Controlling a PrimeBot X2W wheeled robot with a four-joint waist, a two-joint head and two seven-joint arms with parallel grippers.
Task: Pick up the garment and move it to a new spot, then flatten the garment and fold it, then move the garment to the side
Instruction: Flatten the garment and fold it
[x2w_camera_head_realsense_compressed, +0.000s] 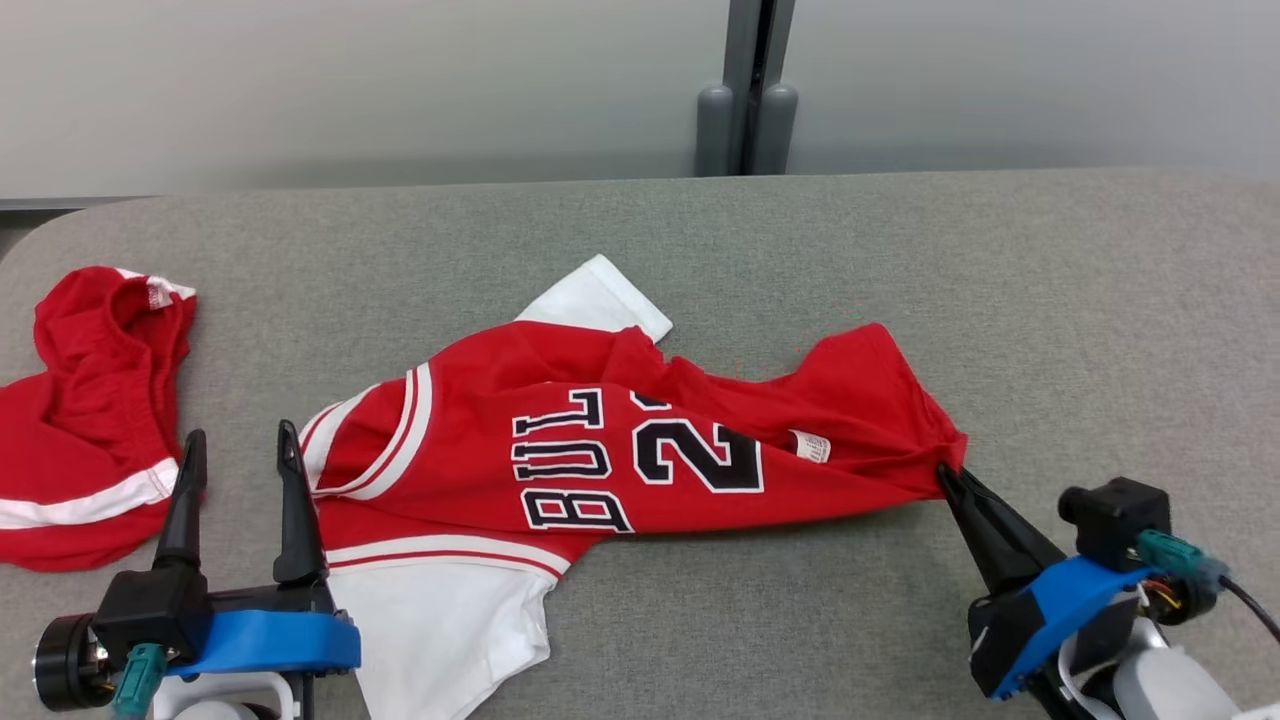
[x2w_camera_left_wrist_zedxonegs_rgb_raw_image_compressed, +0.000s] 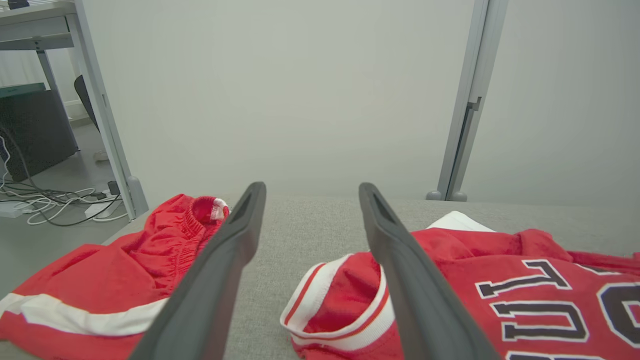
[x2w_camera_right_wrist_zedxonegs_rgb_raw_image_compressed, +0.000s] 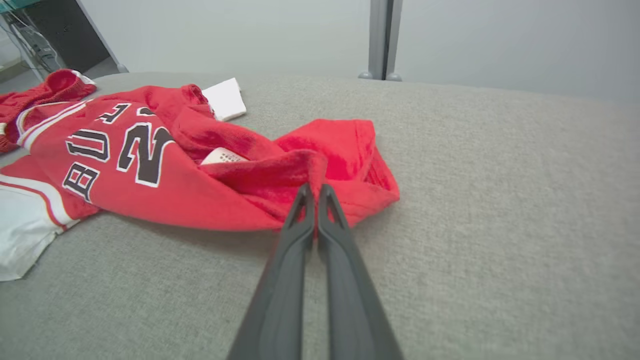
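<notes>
Trouble could start at the left: the red shorts (x2w_camera_head_realsense_compressed: 90, 400) lie crumpled just beside the left gripper (x2w_camera_head_realsense_compressed: 241, 432), whose 2 fingers stand spread wide with bare cloth-covered table (x2w_camera_head_realsense_compressed: 900, 250) between them. A reach from there could snag the shorts instead of the garment. Its inner finger sits right against the collar of the jersey (x2w_camera_head_realsense_compressed: 480, 400); whether it touches, I cannot tell.

The jersey itself lies rumpled across the middle of the table, chest print up, 1 white sleeve (x2w_camera_head_realsense_compressed: 600, 300) poking out at the far side and another (x2w_camera_head_realsense_compressed: 450, 620) spilling toward the near edge. With only 1 end held, a lift would likely let the rest drag and bunch further, and the near sleeve could slide over the table edge.

At the right, the right gripper (x2w_camera_head_realsense_compressed: 950, 475) is clenched on the hem corner. The right wrist view shows its tips (x2w_camera_right_wrist_zedxonegs_rgb_raw_image_compressed: 313, 189) pinching a thin fold of red cloth, so the bite looks shallow and a quick pull may slip it free.

Around them: the shorts crowd the left side, leaving the open right stretch as the likelier new spot. A grey post (x2w_camera_head_realsense_compressed: 747, 100) stands behind the table, well apart.
</notes>
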